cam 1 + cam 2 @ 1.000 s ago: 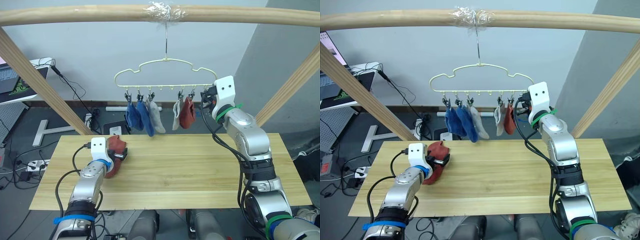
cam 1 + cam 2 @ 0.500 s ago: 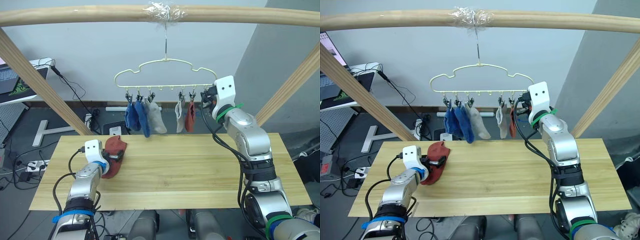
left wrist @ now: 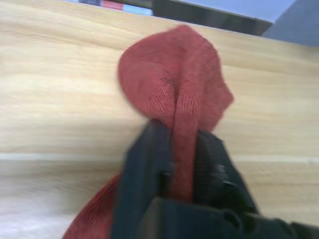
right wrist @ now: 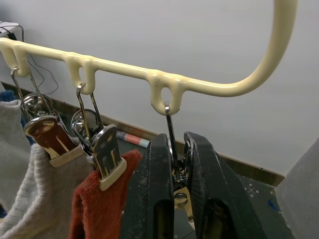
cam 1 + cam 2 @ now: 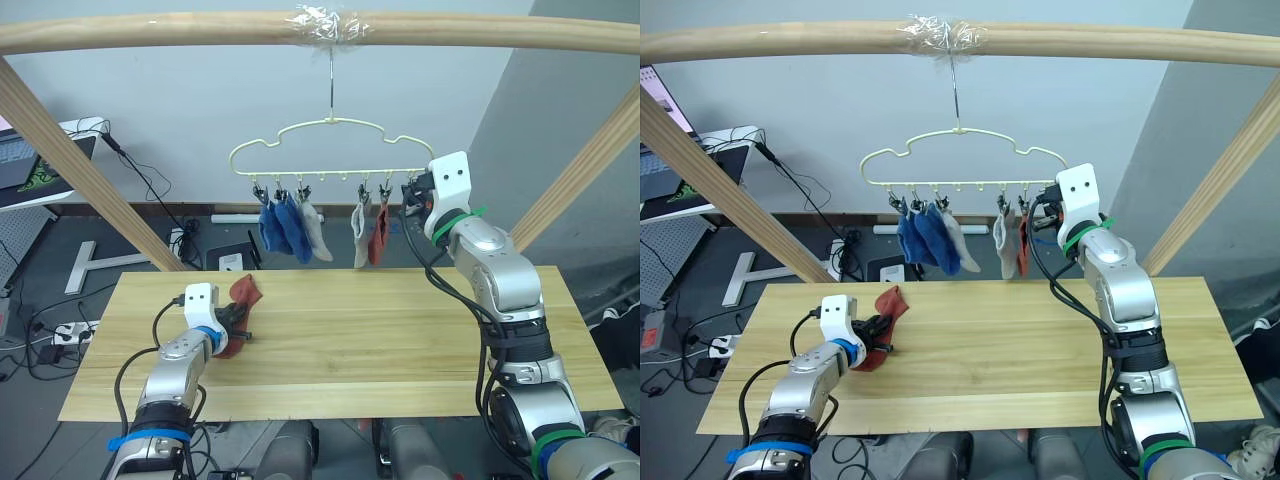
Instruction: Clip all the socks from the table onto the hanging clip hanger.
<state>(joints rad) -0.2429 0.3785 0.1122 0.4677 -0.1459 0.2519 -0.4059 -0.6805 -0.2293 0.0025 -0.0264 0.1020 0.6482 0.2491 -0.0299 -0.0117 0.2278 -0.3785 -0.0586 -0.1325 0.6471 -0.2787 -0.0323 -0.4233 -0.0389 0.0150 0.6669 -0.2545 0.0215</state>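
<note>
A rust-red sock (image 5: pixel 243 296) lies bunched on the table (image 5: pixel 400 340) at its left side. My left gripper (image 3: pixel 175 137) is shut on it, with a fold of fabric pinched between the black fingers (image 3: pixel 145 159). The pale-yellow clip hanger (image 5: pixel 330 125) hangs by its hook from the wooden bar. Two blue socks (image 5: pixel 283 226), a grey sock (image 5: pixel 313 230), another grey sock (image 5: pixel 360 232) and a red sock (image 5: pixel 378 230) hang from its clips. At the hanger's right end my right gripper (image 4: pixel 178 144) is shut on the last metal clip (image 4: pixel 170 124), which carries no sock.
A thick wooden frame bar (image 5: pixel 200 28) runs overhead, with slanted wooden posts at the left (image 5: pixel 70 160) and right (image 5: pixel 585 165). A laptop (image 5: pixel 25 160) and cables lie off the table's left side. The table's middle and right are bare wood.
My left gripper has closed on the rust-red sock and bunched it up. The hung socks have swung slightly. The right arm has stayed at the hanger's end clip.
</note>
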